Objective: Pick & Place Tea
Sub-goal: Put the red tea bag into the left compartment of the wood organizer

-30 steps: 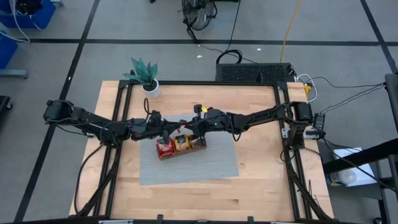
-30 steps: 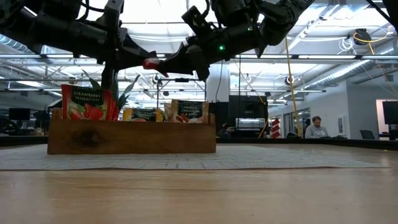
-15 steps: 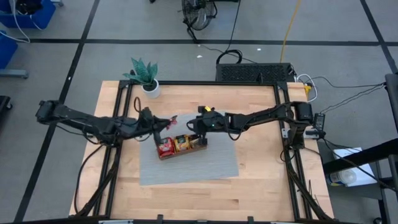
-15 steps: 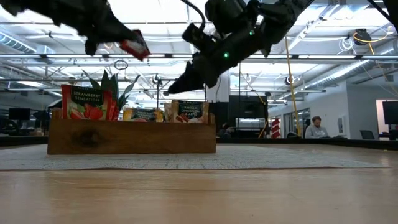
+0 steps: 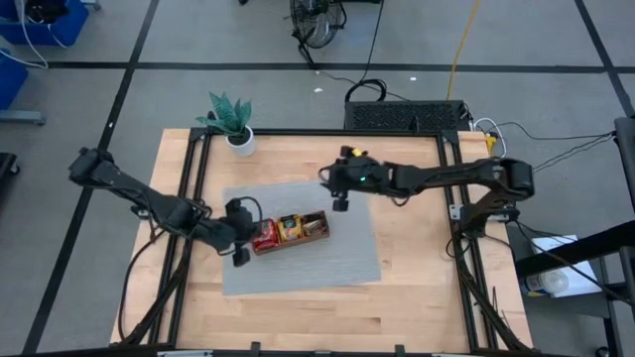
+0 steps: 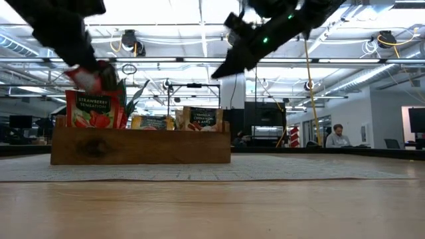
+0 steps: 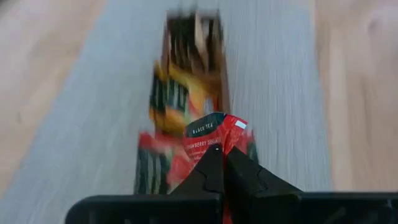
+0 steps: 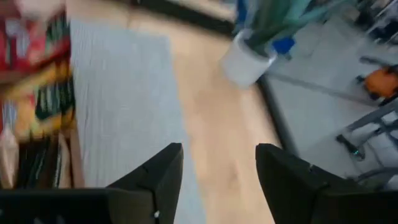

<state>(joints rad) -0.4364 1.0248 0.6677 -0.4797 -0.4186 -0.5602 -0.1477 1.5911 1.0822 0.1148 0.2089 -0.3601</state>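
A brown wooden tray [image 5: 323, 226] stands on a grey mat [image 5: 327, 266]. Tea sachets stand upright in it: red [image 6: 93, 109] at its left end, then orange-yellow [image 5: 290, 229], then dark ones [image 6: 202, 118]. My left gripper [image 7: 222, 149] is at the tray's left end [image 5: 241, 238], shut on one red sachet [image 7: 214, 134]. My right gripper [image 8: 217, 152] is open with nothing between its fingers. It hangs high over the mat's far part [image 5: 327, 180], beyond the tray's right end. My left gripper pinches the red sachet by one end [image 7: 217, 148] between its two fingertips. The printed end sticks out past them toward the tray. The fingers slant downward from the table's left side. The sachet [image 6: 89, 78] hangs just above the red ones in the tray.
A small potted plant [image 5: 230, 119] stands at the table's far left corner, also in the right wrist view [image 8: 249, 59]. Bare wooden table [image 5: 298, 317] lies near and to the right of the mat. A black frame [image 5: 448, 198] borders the table.
A second ago both grippers met over the tray with the red sachet between their tips. My left gripper has carried it off toward the table's left and near edges, tipping downward until it hangs at the tray's left end. My right gripper has let go, rising toward the far right.
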